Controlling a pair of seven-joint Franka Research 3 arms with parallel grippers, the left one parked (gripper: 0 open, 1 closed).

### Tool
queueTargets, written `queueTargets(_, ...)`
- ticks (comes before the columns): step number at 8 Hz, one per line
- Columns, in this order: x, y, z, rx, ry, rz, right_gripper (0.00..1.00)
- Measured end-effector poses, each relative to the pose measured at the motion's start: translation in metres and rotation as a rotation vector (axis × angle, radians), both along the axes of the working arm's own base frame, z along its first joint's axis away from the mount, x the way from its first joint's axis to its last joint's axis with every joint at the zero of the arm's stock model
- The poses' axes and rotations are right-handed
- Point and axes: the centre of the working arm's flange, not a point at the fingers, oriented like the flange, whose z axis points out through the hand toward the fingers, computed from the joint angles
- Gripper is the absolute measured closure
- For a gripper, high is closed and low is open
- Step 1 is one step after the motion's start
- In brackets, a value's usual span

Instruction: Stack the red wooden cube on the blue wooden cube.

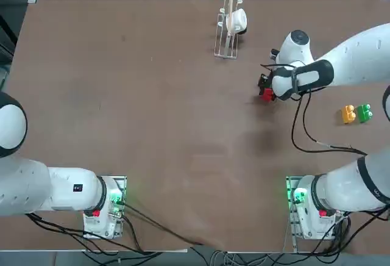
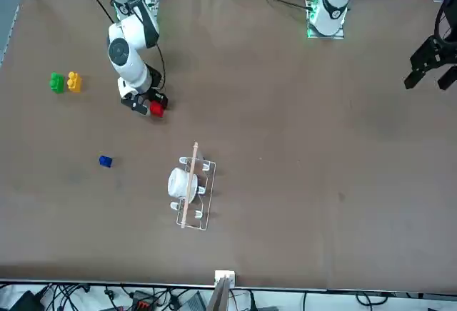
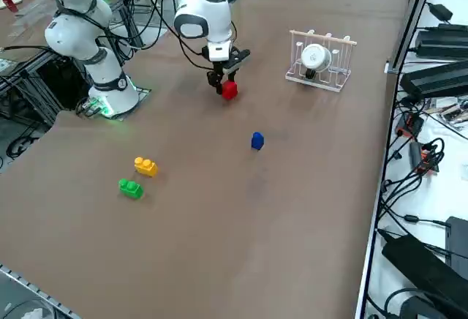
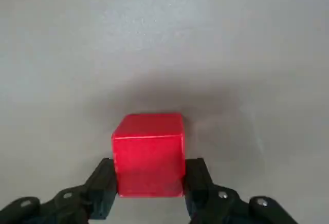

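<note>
Item, right end effector point(image 4: 149, 190): low over the worktop point(image 1: 152, 107), its two fingers point(image 4: 100, 183) closing on the red cube point(image 4: 149, 154) from opposite sides, the block seated between them with its lower half in the jaws and its upper faces free. Item, red cube: we cannot tell from the side view whether it rests on the surface or hangs just clear of it. Item, blue cube point(image 3: 257, 140): alone on open worktop, well apart from the red one, untouched, and smaller than the block meant to sit on it. Item, yellow block point(image 3: 145, 166) and green block point(image 3: 131, 188): studded, side by side, well off to one side of any straight path between the two cubes. Item, wire rack point(image 3: 319, 61) with a white cup point(image 3: 315, 57): off to one side of the line between the two cubes, no obstacle as we judge it. Handling note: we judge the step in hand to be the grasp. We would raise the red cube straight up until it clears the blue one's top, carry it across level, centre it squarely, since the base is the narrower of the two, lower gently until the faces meet, and only then spread the fingers, withdrawing straight upward so nothing is nudged.
</note>
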Motion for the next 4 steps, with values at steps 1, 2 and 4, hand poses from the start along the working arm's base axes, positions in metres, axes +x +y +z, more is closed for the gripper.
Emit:
queueTargets(1,0.000,0.001,0.000,0.001,-0.002,0.014,0.30)
queueTargets(2,0.005,0.003,0.005,0.006,-0.016,0.038,0.30)
queueTargets(4,0.026,0.009,0.030,0.008,-0.036,0.114,0.30)
